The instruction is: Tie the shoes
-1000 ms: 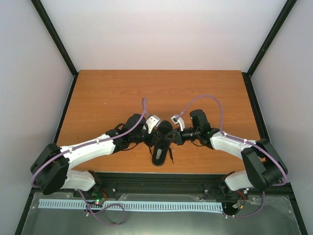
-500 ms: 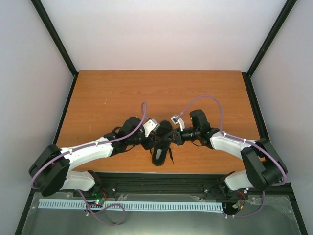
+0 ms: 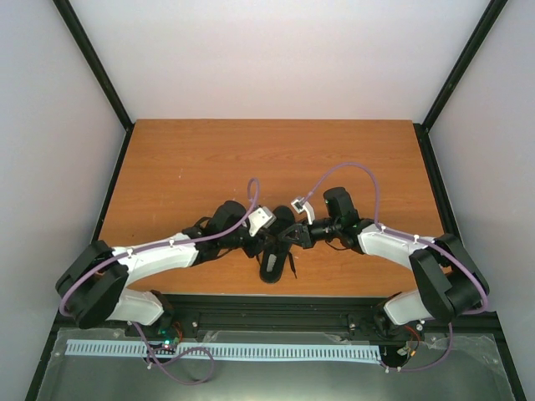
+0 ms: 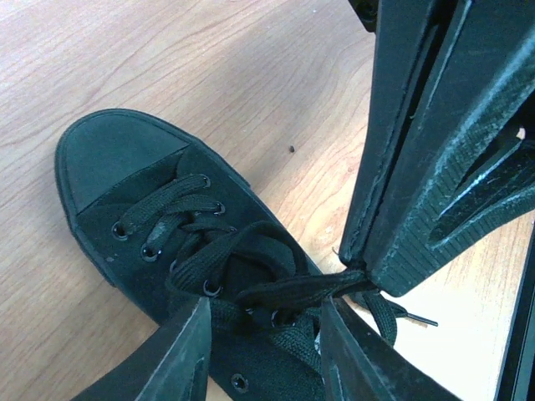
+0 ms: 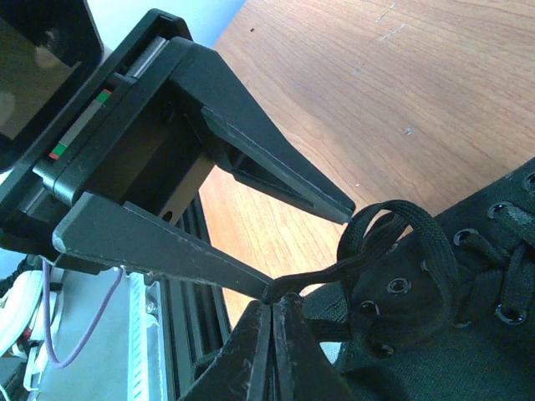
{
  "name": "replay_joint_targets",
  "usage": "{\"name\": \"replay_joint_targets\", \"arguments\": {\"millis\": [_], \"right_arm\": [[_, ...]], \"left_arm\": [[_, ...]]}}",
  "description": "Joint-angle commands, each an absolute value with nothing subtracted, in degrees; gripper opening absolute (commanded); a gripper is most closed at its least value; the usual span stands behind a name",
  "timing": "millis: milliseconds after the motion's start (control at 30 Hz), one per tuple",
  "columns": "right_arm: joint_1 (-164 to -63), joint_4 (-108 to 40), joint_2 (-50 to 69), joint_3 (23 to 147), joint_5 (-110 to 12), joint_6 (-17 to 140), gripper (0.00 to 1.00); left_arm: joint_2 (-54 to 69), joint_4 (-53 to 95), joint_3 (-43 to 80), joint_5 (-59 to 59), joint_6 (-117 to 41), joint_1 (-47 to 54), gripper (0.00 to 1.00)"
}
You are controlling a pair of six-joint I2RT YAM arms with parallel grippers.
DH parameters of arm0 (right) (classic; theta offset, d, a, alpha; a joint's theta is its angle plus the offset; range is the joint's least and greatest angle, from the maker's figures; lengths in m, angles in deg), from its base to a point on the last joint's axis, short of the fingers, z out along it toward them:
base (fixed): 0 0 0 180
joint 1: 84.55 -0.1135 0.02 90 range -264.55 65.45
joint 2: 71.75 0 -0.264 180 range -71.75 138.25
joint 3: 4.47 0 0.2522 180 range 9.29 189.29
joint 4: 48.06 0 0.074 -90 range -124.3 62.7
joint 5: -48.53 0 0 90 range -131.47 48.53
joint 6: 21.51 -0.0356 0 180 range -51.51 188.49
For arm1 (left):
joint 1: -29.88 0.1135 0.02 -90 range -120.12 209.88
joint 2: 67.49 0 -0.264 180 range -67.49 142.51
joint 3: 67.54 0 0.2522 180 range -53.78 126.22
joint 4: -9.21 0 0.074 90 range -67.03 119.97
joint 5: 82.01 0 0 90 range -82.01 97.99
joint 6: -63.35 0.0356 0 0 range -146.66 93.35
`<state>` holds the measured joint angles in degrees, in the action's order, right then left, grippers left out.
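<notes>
2 white-and-black arms (image 3: 159,257), purple cables (image 3: 359,167), black fingers (image 4: 180,359)

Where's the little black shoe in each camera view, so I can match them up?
Top external: the small black low-top canvas shoe sits just below picture centre.
Left wrist: the shoe fills the lower left, toe cap up-left.
Right wrist: the shoe is in the bottom right corner, eyelets showing.
Shared landmark: the thin black lace pinched by the right gripper, in both wrist views.

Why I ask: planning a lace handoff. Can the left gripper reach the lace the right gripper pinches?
Probably yes: the left gripper hangs open at the lace, though the shut right gripper crowds it.
</notes>
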<state>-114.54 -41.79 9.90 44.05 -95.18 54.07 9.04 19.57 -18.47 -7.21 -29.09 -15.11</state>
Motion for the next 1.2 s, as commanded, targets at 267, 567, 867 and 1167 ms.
{"name": "replay_joint_targets", "arguments": {"millis": [267, 567, 867, 1167], "right_arm": [[-114.8, -43.6, 10.7, 44.9, -96.6, 54.6, 0.03], [-114.9, -43.2, 10.2, 44.9, -95.9, 54.6, 0.03], [-115.3, -38.5, 4.8, 42.8, -83.1, 55.5, 0.62], [-119.9, -42.4, 3.3, 37.2, -76.8, 55.8, 0.6]], "left_arm": [[11.8, 15.7, -14.1, -11.8, -27.4, -14.7, 0.33], [11.4, 16.3, -13.9, -12.3, -28.9, -14.8, 0.02], [6.9, 17.1, -17.8, -10.7, -33.6, -14.8, 0.01], [4.4, 17.4, -20.6, -10.9, -36.6, -14.7, 0.01]]}}
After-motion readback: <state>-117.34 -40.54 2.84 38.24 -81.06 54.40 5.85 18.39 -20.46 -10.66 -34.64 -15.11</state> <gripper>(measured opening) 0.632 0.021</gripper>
